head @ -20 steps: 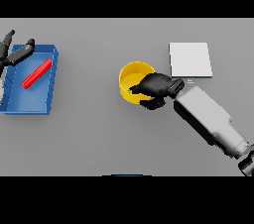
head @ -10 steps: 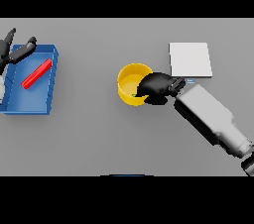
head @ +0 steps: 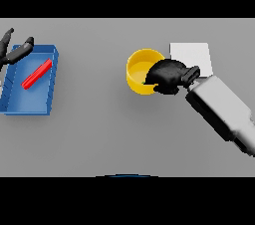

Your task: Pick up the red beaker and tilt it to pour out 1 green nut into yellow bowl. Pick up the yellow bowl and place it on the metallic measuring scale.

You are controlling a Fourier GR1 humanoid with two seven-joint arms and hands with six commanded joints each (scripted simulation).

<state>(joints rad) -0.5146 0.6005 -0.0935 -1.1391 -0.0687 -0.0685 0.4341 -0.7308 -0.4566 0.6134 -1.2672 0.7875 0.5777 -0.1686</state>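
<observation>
The yellow bowl [head: 138, 69] is at the table's middle, just left of the pale square measuring scale [head: 191, 56]. My right hand [head: 168, 75] is shut on the bowl's right rim, its fingers curled over the edge and hiding that side. A small green speck [head: 144, 83] shows inside the bowl beside the fingertips. The red beaker [head: 37, 73] lies on its side in the blue tray [head: 20, 102] at the far left. My left hand [head: 14, 51] rests at the tray's far left corner, fingers spread, holding nothing.
My right forearm [head: 224, 112] slants in from the lower right, covering the scale's near corner. The blue tray has raised walls and sits against the view's left edge.
The right hand and the yellow bowl have shifted a little to the right and farther away, closer to the scale. The left hand and the beaker have stayed put.
</observation>
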